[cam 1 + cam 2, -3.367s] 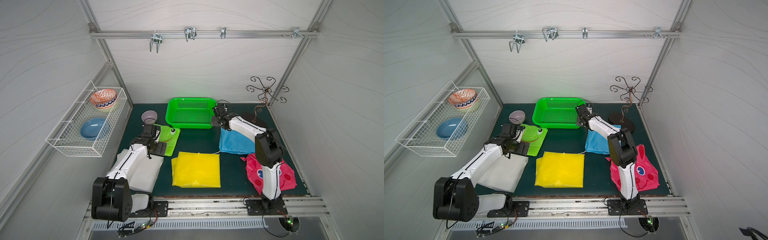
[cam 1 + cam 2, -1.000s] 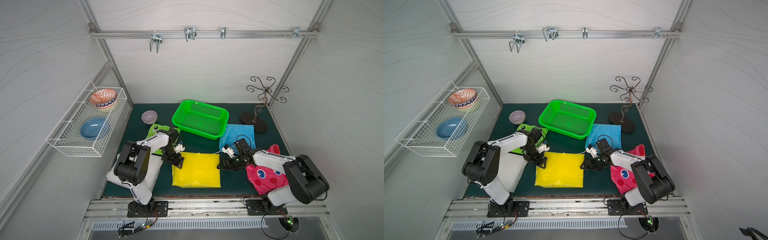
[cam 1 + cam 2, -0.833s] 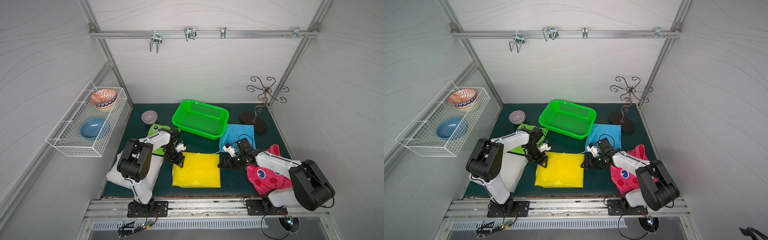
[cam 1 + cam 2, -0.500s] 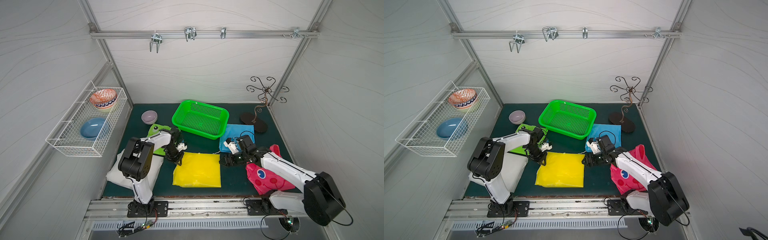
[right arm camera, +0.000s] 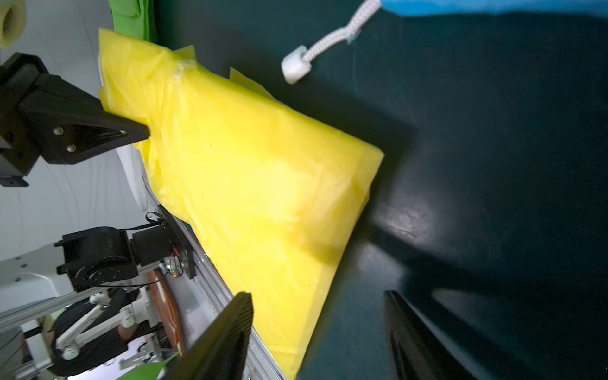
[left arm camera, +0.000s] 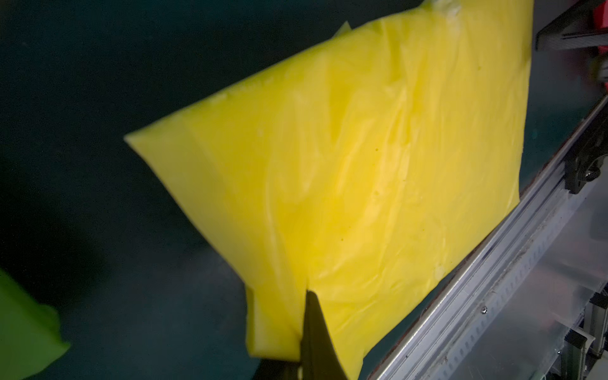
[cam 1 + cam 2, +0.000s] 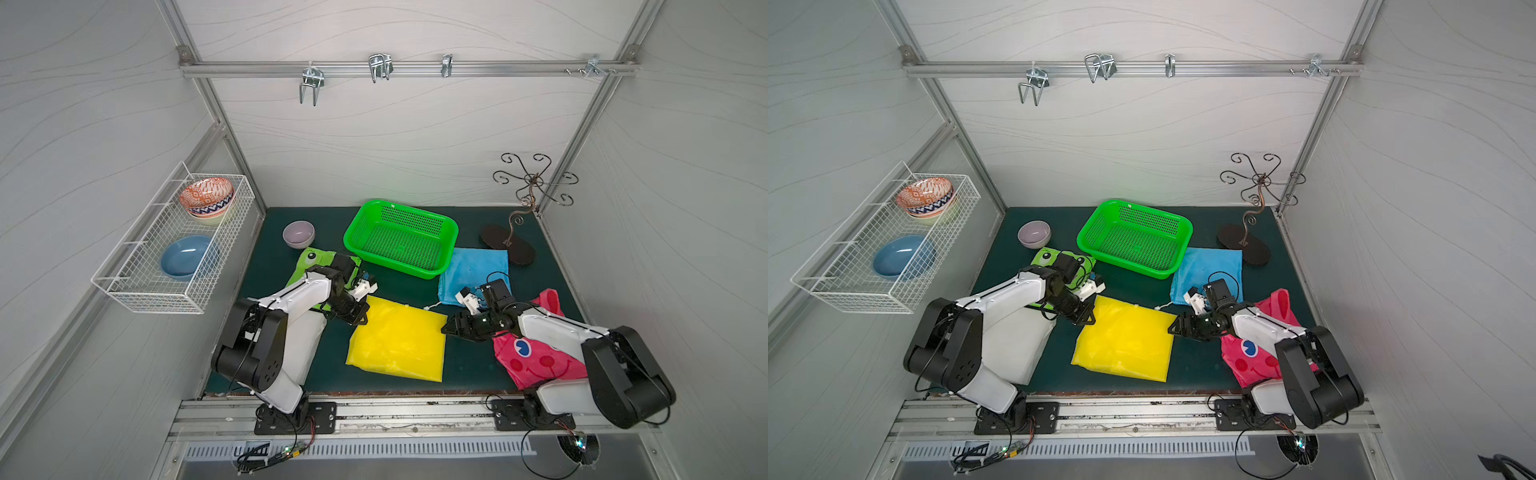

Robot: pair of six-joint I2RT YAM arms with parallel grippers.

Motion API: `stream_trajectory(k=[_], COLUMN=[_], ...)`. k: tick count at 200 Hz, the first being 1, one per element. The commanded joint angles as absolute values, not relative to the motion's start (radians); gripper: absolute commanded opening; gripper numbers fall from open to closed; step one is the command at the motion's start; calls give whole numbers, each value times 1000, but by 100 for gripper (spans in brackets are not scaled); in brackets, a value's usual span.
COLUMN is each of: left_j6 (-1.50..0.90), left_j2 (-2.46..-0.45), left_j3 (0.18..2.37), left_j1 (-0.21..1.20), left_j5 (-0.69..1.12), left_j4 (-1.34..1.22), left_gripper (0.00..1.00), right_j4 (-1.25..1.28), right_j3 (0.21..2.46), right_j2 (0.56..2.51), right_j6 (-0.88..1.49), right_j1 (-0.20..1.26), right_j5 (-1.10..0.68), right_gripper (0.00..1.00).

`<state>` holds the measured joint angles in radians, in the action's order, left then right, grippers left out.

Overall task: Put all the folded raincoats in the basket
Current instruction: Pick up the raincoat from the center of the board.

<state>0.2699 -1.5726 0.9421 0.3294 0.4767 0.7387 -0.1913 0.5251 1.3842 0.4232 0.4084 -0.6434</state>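
Your left gripper (image 7: 360, 319) is pinched onto the left edge of the folded yellow raincoat (image 7: 397, 340) in both top views, while your right gripper (image 7: 448, 330) stands spread at the opposite edge, not closed on it. The raincoat lies on the bench (image 7: 399, 286), apart from the empty green basket (image 7: 390, 262) behind it, so the lift and the placing look to be all ahead of you. Your left wrist view shows the jaws clamped on a raised fold of that edge. Your right wrist view shows the spread jaws straddling the raincoat's edge near a corner.
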Motion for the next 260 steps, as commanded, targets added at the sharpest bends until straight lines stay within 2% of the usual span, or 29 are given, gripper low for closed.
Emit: stream_trajectory(k=[1, 38, 68, 84, 102, 111, 173, 212, 260], left_j6=[297, 293, 293, 290, 288, 289, 317, 302, 302], left_j2=[-1564, -1558, -1556, -1554, -1547, -1535, -1479, -1443, -1405], left_j3=[919, 893, 878, 867, 864, 861, 854, 938, 1056], left_j1=[333, 333, 334, 334, 334, 334, 329, 275, 227], left_j5=[543, 532, 513, 504, 502, 503, 547, 638, 708], left_j4=[649, 583, 562, 552, 549, 544, 545, 638, 758], left_gripper=[0, 0, 0, 0, 0, 0, 0, 0, 0], right_j4=[-57, 39, 98, 141, 190, 204, 299, 109, 19], right_j3=[512, 513, 516, 510, 501, 495, 434, 505, 608], right_j2=[1446, 1545, 1625, 1667, 1693, 1688, 1462, 1215, 1134], right_j6=[462, 474, 503, 512, 522, 523, 518, 463, 465], right_j1=[373, 332, 331, 331, 328, 328, 333, 384, 393], right_j5=[-753, -799, -797, -810, -831, -842, -906, -852, -847], right_gripper=[64, 59, 50, 36, 10, 0, 0, 0, 0])
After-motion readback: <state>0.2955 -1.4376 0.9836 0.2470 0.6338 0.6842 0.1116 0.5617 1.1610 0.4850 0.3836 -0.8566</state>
